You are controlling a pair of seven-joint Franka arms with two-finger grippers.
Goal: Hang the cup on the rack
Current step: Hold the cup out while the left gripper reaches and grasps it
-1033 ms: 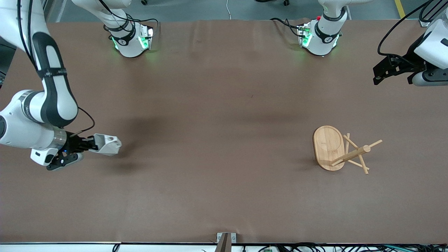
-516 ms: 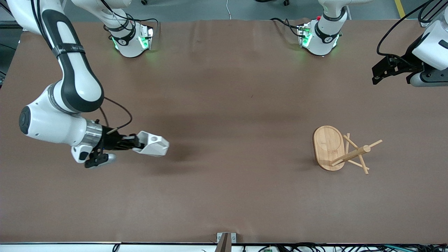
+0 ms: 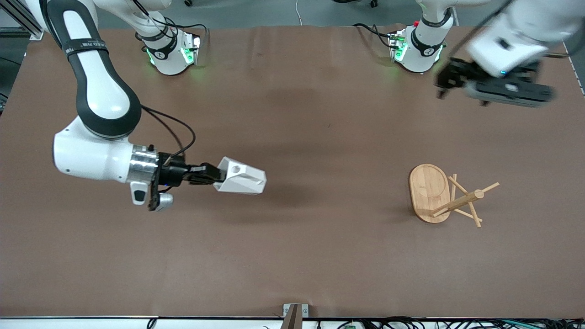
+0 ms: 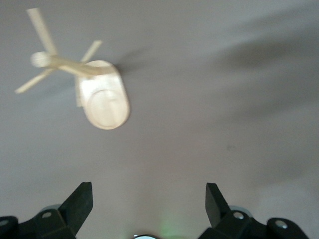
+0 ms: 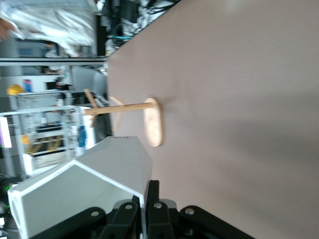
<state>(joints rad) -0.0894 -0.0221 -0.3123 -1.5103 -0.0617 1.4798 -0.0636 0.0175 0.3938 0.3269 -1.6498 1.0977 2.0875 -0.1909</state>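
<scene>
The white faceted cup (image 3: 241, 182) is held in the air by my right gripper (image 3: 215, 176), which is shut on its wall; the handle tab with its round hole faces up. It fills the near part of the right wrist view (image 5: 84, 186), the gripper (image 5: 148, 196) clamped on its rim. The bamboo rack (image 3: 441, 194) stands upright on the table toward the left arm's end, and shows in the right wrist view (image 5: 149, 117) and the left wrist view (image 4: 94, 89). My left gripper (image 3: 450, 77) is open and empty, up over the table near the left arm's base; in its wrist view it (image 4: 148, 201) is open.
The brown table (image 3: 292, 256) bears only the rack. The two arm bases (image 3: 171, 52) stand along the edge farthest from the front camera. A small metal bracket (image 3: 295, 313) sits at the table's nearest edge.
My right gripper has carried the cup steadily toward the rack's end of the table. My left arm has swung in over the table from its end.
</scene>
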